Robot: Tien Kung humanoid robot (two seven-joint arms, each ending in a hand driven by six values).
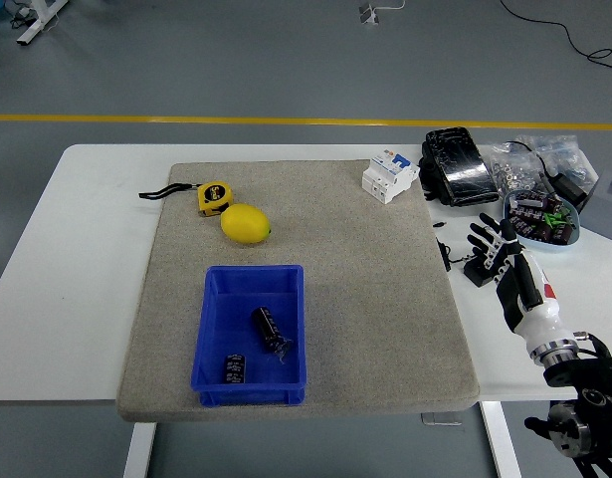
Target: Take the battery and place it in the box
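A blue box sits on the grey mat near the table's front. Two black cylindrical capacitors lie inside it: a longer one in the middle and a short one at the front left. My right hand is at the table's right side, off the mat, with its fingers spread and holding nothing. It hovers just in front of a light blue bowl holding more small black parts. The left arm is out of view.
A lemon and a yellow tape measure lie on the mat behind the box. A white circuit breaker, a black pack and clear bags of parts stand at the back right. A small black block lies under my hand.
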